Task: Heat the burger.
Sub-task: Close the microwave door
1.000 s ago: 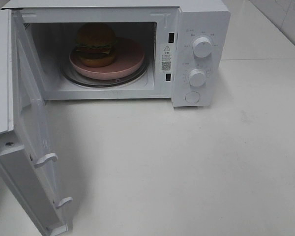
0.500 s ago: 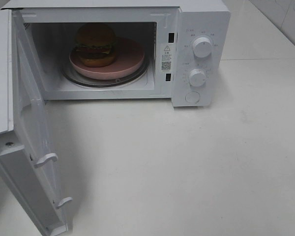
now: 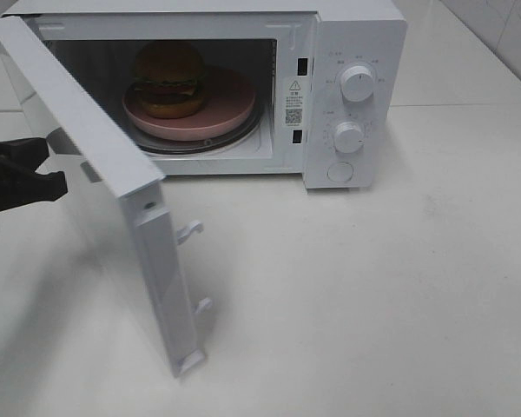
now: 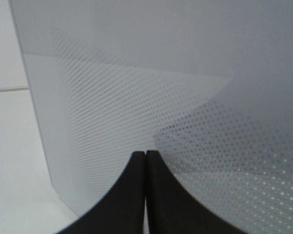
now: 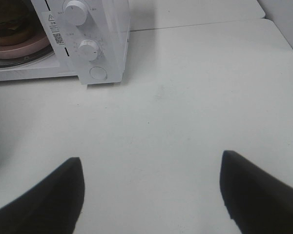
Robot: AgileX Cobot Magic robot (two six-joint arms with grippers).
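Burger (image 3: 168,78) sits on the pink plate (image 3: 230,109) inside the microwave (image 3: 347,52). Left pincer (image 4: 145,153), jaws together, faces the half-open door (image 3: 95,165); right pincer (image 5: 151,168) hangs spread above the counter (image 3: 373,287).

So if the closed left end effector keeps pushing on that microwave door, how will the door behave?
The microwave door looks like a rigid panel hinged at its left edge, so it should probably swing rather than flex. The shut left end effector meets smooth, flat perforated facing, so it may slide sideways. The door appears thin and light, likely needing little force until its latch hooks engage.
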